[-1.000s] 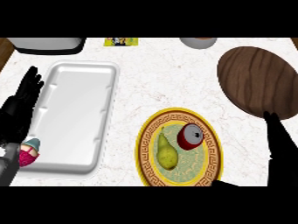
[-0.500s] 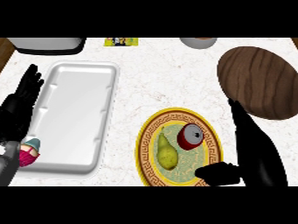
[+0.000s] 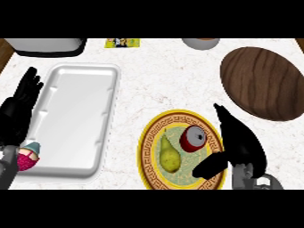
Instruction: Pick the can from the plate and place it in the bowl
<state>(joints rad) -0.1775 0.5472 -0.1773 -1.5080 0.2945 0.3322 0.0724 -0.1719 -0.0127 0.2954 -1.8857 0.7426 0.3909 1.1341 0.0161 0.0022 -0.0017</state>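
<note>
The left hand [image 3: 16,111] rests open beside the white tray [image 3: 72,120]. The can [image 3: 195,138] stands on the yellow plate [image 3: 149,151] by a pear [image 3: 169,155], ungrasped; the brown bowl [image 3: 264,83] waits. The right hand [image 3: 240,142], fingers spread and holding nothing, has advanced alongside the can since half a second ago.

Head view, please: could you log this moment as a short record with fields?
can: on the plate, standing upright
pear: on the plate, left of the can
plate: yellow rim, beside the white tray
bowl: dark wooden, far right
right hand: open, beside the can
left hand: open, resting at left edge
</note>
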